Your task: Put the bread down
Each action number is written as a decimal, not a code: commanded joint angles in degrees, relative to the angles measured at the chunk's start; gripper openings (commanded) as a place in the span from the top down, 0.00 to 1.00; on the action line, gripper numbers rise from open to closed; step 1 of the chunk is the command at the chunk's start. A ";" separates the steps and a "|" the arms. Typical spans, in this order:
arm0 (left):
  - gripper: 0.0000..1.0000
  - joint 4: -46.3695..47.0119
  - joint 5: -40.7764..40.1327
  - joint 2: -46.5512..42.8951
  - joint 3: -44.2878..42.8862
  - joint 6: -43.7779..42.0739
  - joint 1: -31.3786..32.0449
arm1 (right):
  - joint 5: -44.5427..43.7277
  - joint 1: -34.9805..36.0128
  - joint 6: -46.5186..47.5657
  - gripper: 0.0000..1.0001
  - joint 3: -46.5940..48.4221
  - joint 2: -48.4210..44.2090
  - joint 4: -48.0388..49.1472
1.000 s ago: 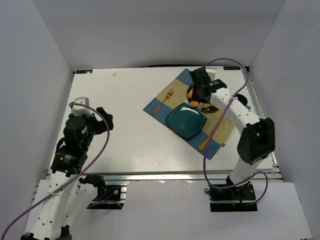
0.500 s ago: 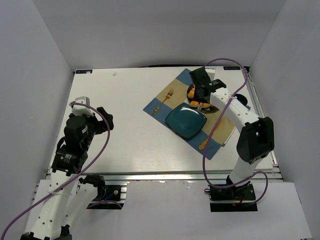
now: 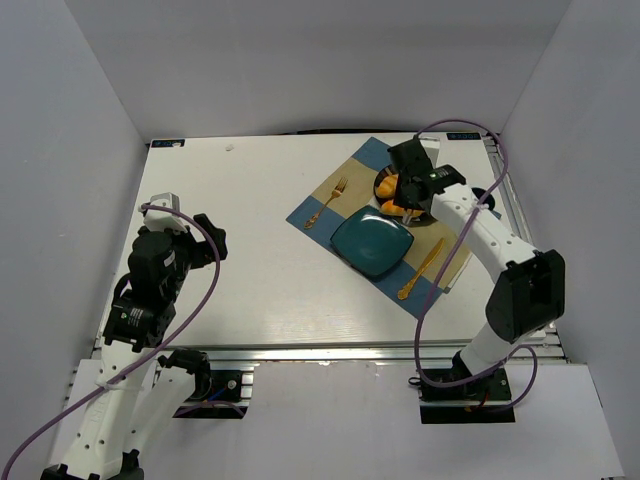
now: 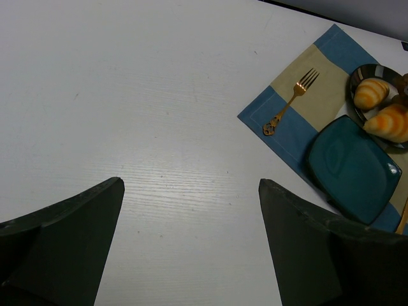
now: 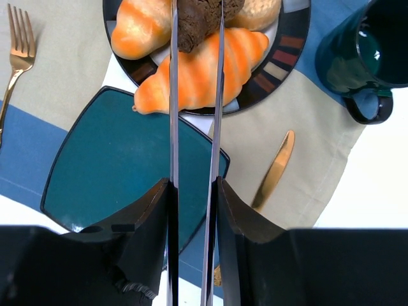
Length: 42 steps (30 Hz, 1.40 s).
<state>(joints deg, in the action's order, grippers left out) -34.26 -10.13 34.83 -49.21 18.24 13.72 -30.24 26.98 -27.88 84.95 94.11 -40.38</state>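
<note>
The right gripper (image 5: 196,13) pinches the bread (image 5: 197,35) with tongs — a shallow hold may let it slip onto the croissant (image 5: 245,60).

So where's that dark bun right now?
The bun shows in the right wrist view, pinched in the right tool at the round plate on the table's far right, beside the croissant and two rolls.
</note>
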 commanded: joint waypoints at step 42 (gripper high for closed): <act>0.02 -1.86 2.40 -1.25 -1.59 1.10 0.00 | -4.83 27.86 -3.76 0.69 -23.15 -26.95 -8.05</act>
<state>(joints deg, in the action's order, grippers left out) -34.85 -8.45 33.95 -49.12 19.16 13.72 -31.77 54.08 -29.08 62.96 69.52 -48.40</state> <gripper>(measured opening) 0.978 0.382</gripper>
